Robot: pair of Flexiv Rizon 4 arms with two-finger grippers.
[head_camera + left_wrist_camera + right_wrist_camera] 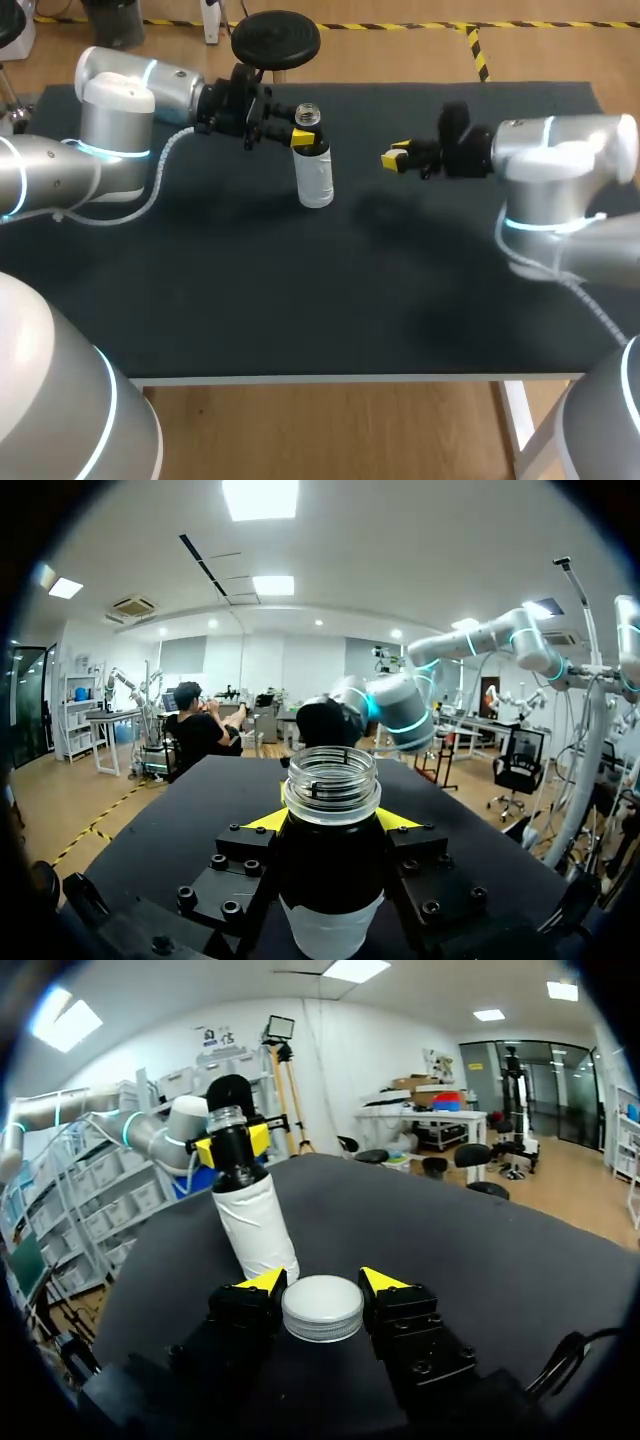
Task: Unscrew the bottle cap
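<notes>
The uncapped bottle (314, 172) stands upright on the desk (300, 300) at 11 o'clock from centre, neck clamped between the left gripper (296, 128) fingers, while the right gripper (393, 157), at its 3 o'clock, pinches the cap (322, 1307) between its fingers.

A table (400, 320) w/ a dark matte top, pale front edge and white leg is seen. One clear bottle (315, 180) is stood upright on it, left of centre, twd the far edge, neck uncapped.
</notes>
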